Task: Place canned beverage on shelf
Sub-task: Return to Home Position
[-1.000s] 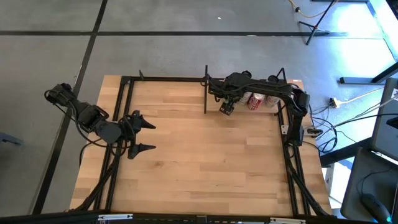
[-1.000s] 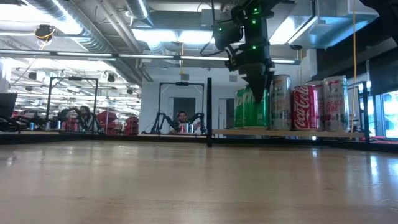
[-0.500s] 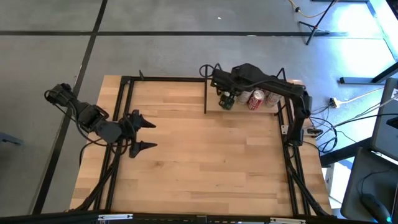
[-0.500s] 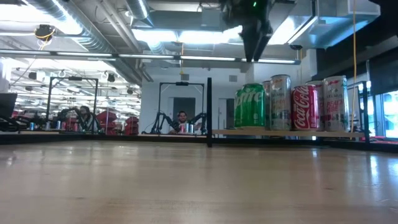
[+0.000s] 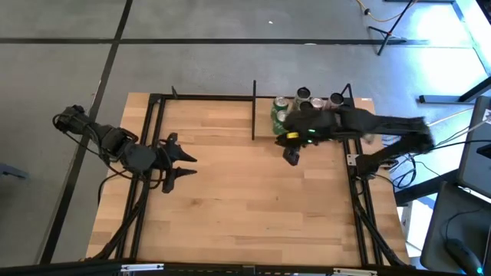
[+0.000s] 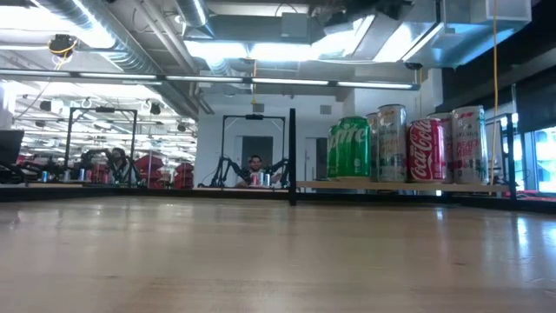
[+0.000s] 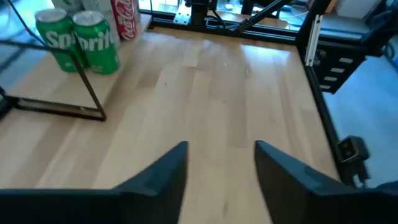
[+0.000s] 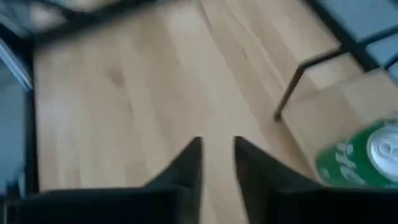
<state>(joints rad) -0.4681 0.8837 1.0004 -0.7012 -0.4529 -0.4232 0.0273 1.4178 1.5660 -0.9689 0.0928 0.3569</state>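
Your right tool (image 8: 217, 143) had lifted clear of the shelf (image 6: 408, 185), fingers narrowly apart and empty. The green Sprite cans (image 6: 351, 148) stood shelved just beside it, so placement looked complete. Your left tool (image 7: 221, 148) waited, fingers apart.

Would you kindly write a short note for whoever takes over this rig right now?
Left claw: open, empty, waiting at the table's left side.
Right claw: nearly closed, empty, above the tabletop just in front of the shelf.
Cans: two green cans, a red can and pale ones stand upright on the shelf.
Done: no can shows off the shelf.
Left: bring the right arm home.
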